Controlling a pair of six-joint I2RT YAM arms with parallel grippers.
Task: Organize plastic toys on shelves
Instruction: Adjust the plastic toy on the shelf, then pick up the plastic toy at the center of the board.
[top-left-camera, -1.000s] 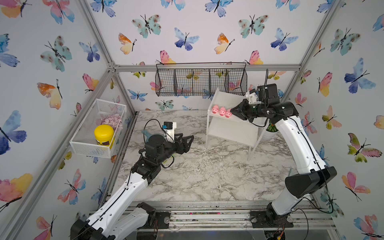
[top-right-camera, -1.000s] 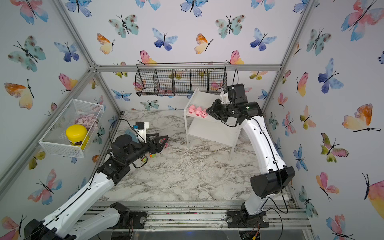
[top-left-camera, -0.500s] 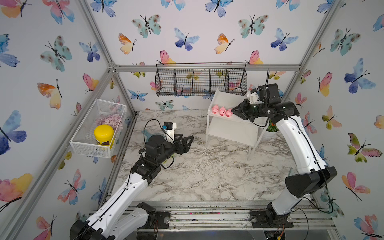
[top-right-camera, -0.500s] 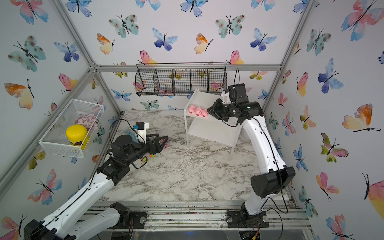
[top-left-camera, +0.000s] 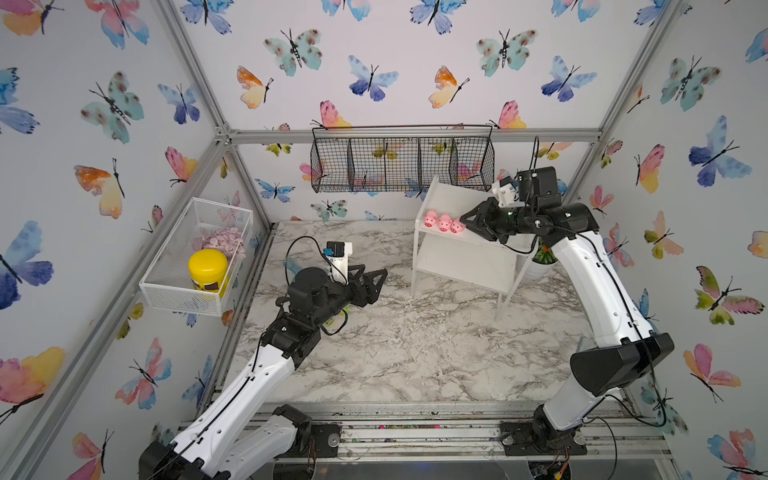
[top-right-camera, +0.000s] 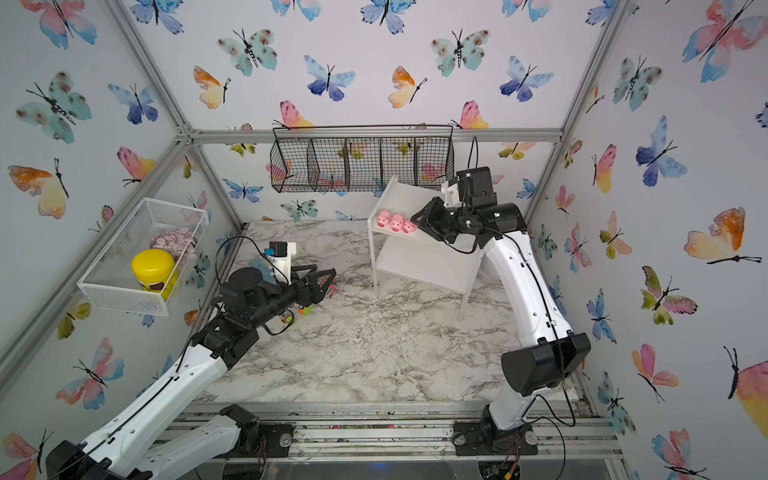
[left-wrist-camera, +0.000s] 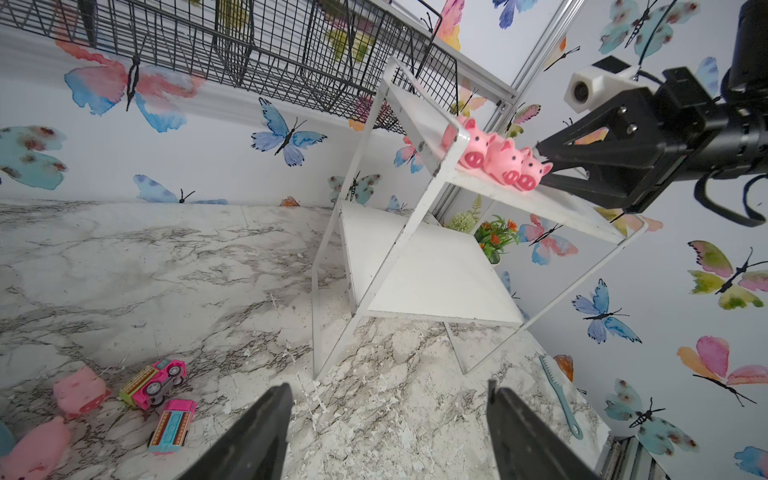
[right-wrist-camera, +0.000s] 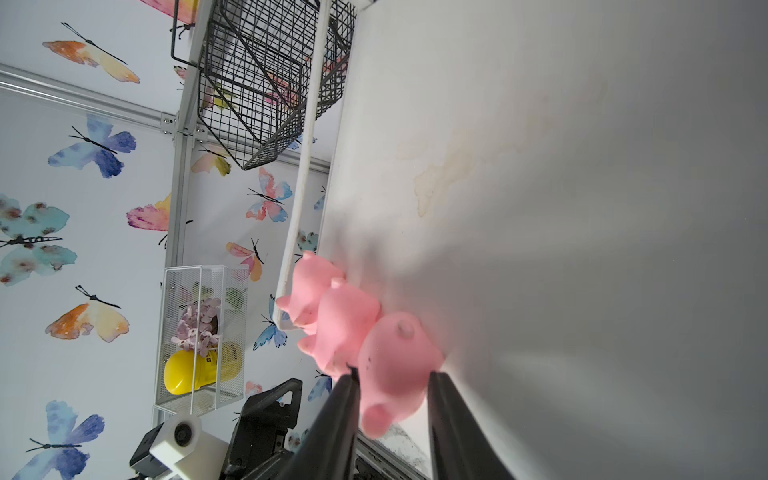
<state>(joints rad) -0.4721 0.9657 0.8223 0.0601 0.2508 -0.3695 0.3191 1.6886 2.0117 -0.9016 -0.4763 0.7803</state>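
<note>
My right claw (right-wrist-camera: 392, 374) reaches over the top board of the white shelf unit (left-wrist-camera: 552, 205). Its two black fingers flank the nearest pig (right-wrist-camera: 395, 353) and sit close against its sides; I cannot tell whether they pinch it. That glossy pink pig stands on the board, touching a second pig (left-wrist-camera: 505, 160), which touches a third pig (left-wrist-camera: 471, 147) at the board's end (all three snouts face out over the table).

My left claw (left-wrist-camera: 388, 390) hovers well above the marble table (left-wrist-camera: 166, 270), fingers wide apart with nothing between them. Below it on the table lie a loose pig (left-wrist-camera: 79, 390), another pig (left-wrist-camera: 35, 451), a pink truck (left-wrist-camera: 153, 382) tipped on its side, and a pink-and-teal truck (left-wrist-camera: 172, 424).
</note>
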